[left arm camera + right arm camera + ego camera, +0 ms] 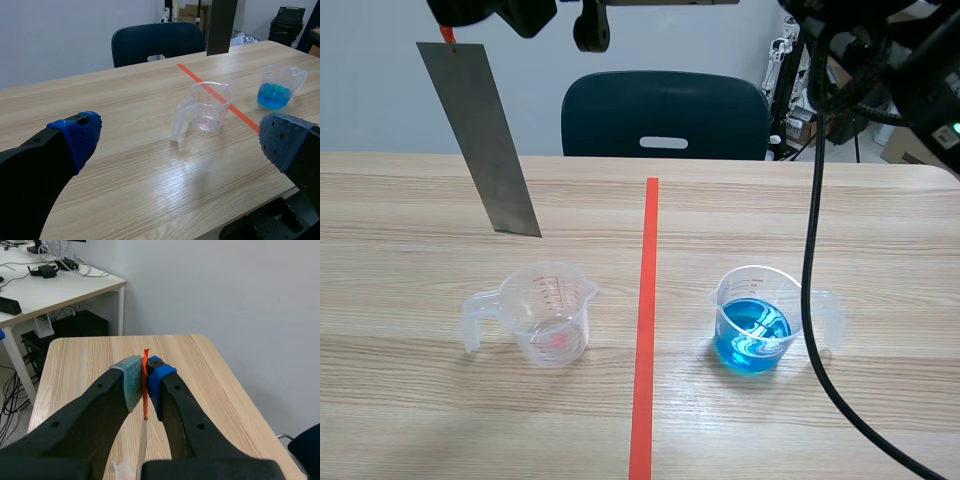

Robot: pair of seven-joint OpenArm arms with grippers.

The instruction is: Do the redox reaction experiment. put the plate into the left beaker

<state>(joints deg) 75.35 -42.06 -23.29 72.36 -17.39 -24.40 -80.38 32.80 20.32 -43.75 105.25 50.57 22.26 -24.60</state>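
Scene view takes in the pale wood-grain worktop [420, 420], split by an orange-red tape line. High over its left half hangs the long grey metal plate [480, 140], a flat rectangular strip. Its long axis stands near upright but leaning: the upper end sits toward the worktop's left side, the lower end slants down toward the tape line, and one broad face turns to the camera. The lower edge is clear of the worktop and appears above and beyond the empty clear plastic beaker with a handle [552, 315]; how far beyond cannot be told. No part of the plate is in that beaker yet. The second clear beaker, part-filled with blue liquid [757, 320], sits well apart across the line.

Right wrist view shows the right arm's fingers [131, 382] closed on the small orange-red tab at the plate's upper end, the grey plate hanging below the pads. Left wrist view shows the left arm's fingers [75, 137] spread wide with nothing between them, low over the worktop short of the empty beaker.

The plate looks thin, stiff and light, with smooth faces that could slip between the pads. A pinch on the tab at the top end suits it, leaving the lower length free to enter the beaker, though it may pivot there. The beaker seems light, so a knock on its rim could tip it
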